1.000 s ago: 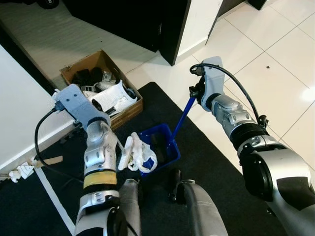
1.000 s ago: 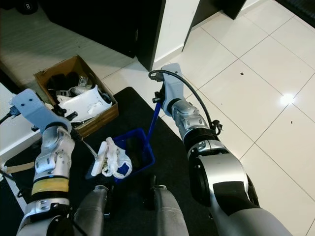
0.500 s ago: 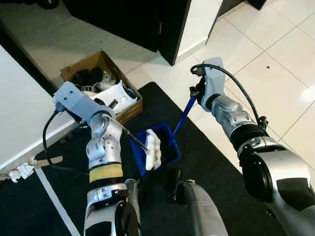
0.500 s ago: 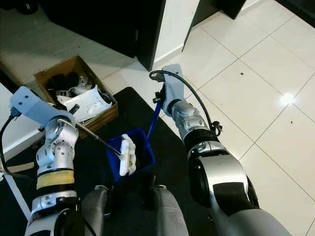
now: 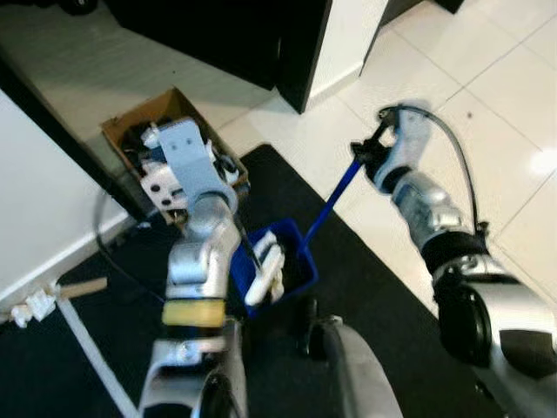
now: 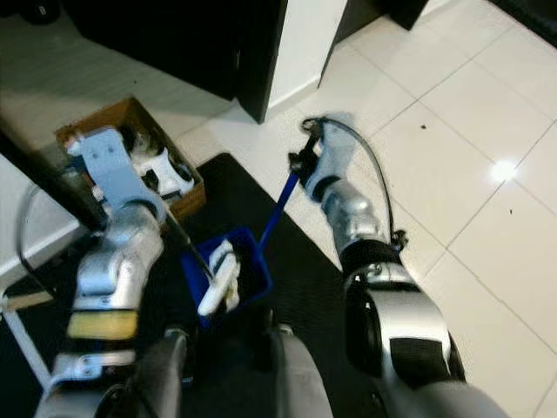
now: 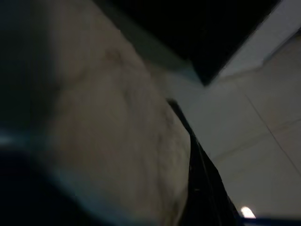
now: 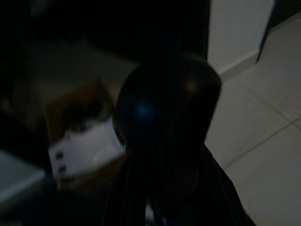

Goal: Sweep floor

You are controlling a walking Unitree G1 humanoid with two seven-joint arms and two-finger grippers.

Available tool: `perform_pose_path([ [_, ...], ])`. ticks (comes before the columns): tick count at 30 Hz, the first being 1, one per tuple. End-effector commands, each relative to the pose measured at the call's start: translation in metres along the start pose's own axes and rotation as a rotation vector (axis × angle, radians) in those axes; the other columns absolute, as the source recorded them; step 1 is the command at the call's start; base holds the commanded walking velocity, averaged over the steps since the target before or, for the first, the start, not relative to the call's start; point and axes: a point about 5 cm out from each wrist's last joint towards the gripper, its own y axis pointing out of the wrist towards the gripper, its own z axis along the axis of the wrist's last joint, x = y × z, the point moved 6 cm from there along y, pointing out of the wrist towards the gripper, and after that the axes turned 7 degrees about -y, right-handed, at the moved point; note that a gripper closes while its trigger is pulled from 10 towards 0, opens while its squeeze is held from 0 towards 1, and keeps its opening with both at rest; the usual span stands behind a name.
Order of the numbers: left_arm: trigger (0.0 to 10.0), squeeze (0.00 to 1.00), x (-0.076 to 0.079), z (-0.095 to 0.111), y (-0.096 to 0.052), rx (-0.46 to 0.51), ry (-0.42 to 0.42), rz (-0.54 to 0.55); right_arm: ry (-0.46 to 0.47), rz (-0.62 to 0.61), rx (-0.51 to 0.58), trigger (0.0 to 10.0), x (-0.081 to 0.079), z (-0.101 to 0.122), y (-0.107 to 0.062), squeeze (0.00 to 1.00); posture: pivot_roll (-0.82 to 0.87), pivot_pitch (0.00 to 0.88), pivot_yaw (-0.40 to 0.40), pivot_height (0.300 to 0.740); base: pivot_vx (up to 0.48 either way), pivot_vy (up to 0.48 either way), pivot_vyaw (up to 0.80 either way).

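Left eye view, frame center: my right gripper (image 5: 364,157) clamps the blue dustpan (image 5: 277,266) handle, steadying it while my left gripper (image 5: 233,228), grip unclear, angles the white brush (image 5: 264,272) inside.

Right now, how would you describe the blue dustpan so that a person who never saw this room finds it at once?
Look at the black mat on the white tiled floor, just in front of the robot's legs. The blue dustpan sits on it, near the brown cardboard box of black and white parts. It is the only bright blue thing there, with a long blue handle rising to the right gripper and a white brush in it.
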Motion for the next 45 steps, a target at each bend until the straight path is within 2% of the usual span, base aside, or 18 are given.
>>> perform_pose_path([
  [1, 10.0, 0.00, 0.009, 0.018, -0.001, 0.030, 0.063, -0.066, 0.056, 0.045, 0.177, 10.0, -0.005, 0.042, 0.001, 0.00, 0.10, 0.260, -0.062, 0.740, 0.000, 0.000, 0.00],
  [5, 10.0, 0.00, 0.009, 0.063, -0.001, 0.113, 0.084, -0.113, -0.013, 0.066, 0.178, 10.0, -0.008, 0.040, -0.004, 0.00, 0.09, 0.251, -0.053, 0.740, 0.000, 0.000, 0.00],
  [7, 10.0, 0.00, 0.009, 0.071, -0.002, 0.128, 0.086, -0.120, -0.016, 0.071, 0.173, 10.0, -0.008, 0.038, -0.005, 0.00, 0.09, 0.251, -0.053, 0.740, 0.000, 0.000, 0.00],
  [9, 10.0, 0.00, 0.008, 0.101, -0.002, 0.179, 0.077, -0.141, -0.026, 0.073, 0.147, 10.0, -0.009, 0.025, -0.009, 0.00, 0.10, 0.245, -0.050, 0.740, 0.000, 0.000, 0.00],
  [10, 10.0, 0.00, 0.008, 0.101, -0.002, 0.179, 0.077, -0.141, -0.026, 0.073, 0.147, 10.0, -0.009, 0.025, -0.009, 0.00, 0.10, 0.245, -0.050, 0.740, 0.000, 0.000, 0.00],
  [11, 10.0, 0.00, 0.007, 0.123, -0.005, 0.218, 0.072, -0.157, -0.024, 0.073, 0.132, 10.0, -0.010, 0.018, -0.011, 0.00, 0.11, 0.241, -0.049, 0.740, 0.000, 0.000, 0.00],
  [19, 10.0, 0.00, 0.006, 0.177, -0.017, 0.281, 0.093, -0.235, -0.010, 0.057, 0.118, 10.0, -0.007, 0.015, -0.012, 0.00, 0.11, 0.234, -0.045, 0.740, 0.000, 0.000, 0.00],
  [20, 10.0, 0.00, 0.000, 0.196, -0.024, 0.300, 0.088, -0.250, -0.013, 0.046, 0.109, 10.0, -0.003, 0.013, -0.013, 0.00, 0.12, 0.227, -0.038, 0.740, 0.000, 0.000, 0.00],
  [23, 10.0, 0.00, -0.011, 0.211, -0.031, 0.321, 0.134, -0.243, -0.019, 0.030, 0.093, 10.0, 0.003, 0.008, -0.015, 0.00, 0.12, 0.225, -0.036, 0.740, 0.000, 0.000, 0.00],
  [26, 10.0, 0.00, -0.015, 0.212, -0.033, 0.318, 0.157, -0.234, -0.020, 0.027, 0.090, 10.0, 0.003, 0.007, -0.016, 0.00, 0.12, 0.224, -0.030, 0.740, 0.000, 0.000, 0.00],
  [29, 10.0, 0.00, -0.072, 0.198, -0.042, 0.290, 0.315, -0.029, -0.019, 0.014, 0.081, 10.0, 0.008, 0.000, -0.022, 0.00, 0.14, 0.232, -0.027, 0.740, 0.000, 0.000, 0.00],
  [30, 10.0, 0.00, -0.072, 0.198, -0.042, 0.290, 0.315, -0.029, -0.019, 0.014, 0.081, 10.0, 0.008, 0.000, -0.022, 0.00, 0.14, 0.232, -0.027, 0.740, 0.000, 0.000, 0.00],
  [34, 10.0, 0.00, -0.131, 0.179, -0.063, 0.257, 0.287, 0.208, -0.010, -0.007, 0.091, 10.0, 0.015, 0.003, -0.027, 0.00, 0.15, 0.241, -0.024, 0.740, 0.000, 0.000, 0.00],
  [38, 10.0, 0.00, -0.152, 0.169, -0.073, 0.241, 0.268, 0.301, -0.003, -0.018, 0.111, 10.0, 0.018, 0.011, -0.028, 0.00, 0.14, 0.243, -0.029, 0.740, 0.000, 0.000, 0.00],
  [40, 10.0, 0.00, -0.181, 0.168, -0.088, 0.260, 0.249, 0.446, 0.006, -0.036, 0.147, 10.0, 0.023, 0.024, -0.029, 0.00, 0.15, 0.241, -0.030, 0.740, 0.000, 0.000, 0.00],
  [41, 10.0, 0.00, -0.181, 0.168, -0.088, 0.260, 0.249, 0.446, 0.006, -0.036, 0.147, 10.0, 0.023, 0.024, -0.029, 0.00, 0.15, 0.241, -0.030, 0.740, 0.000, 0.000, 0.00],
  [43, 10.0, 0.00, -0.205, 0.144, -0.095, 0.196, 0.217, 0.547, 0.021, -0.053, 0.183, 10.0, 0.028, 0.038, -0.030, 0.00, 0.15, 0.241, -0.034, 0.740, 0.000, 0.000, 0.00],
  [45, 10.0, 0.00, -0.213, 0.106, -0.095, 0.089, 0.199, 0.572, 0.036, -0.064, 0.221, 10.0, 0.030, 0.052, -0.031, 0.00, 0.14, 0.241, -0.034, 0.740, 0.000, 0.000, 0.00],
])
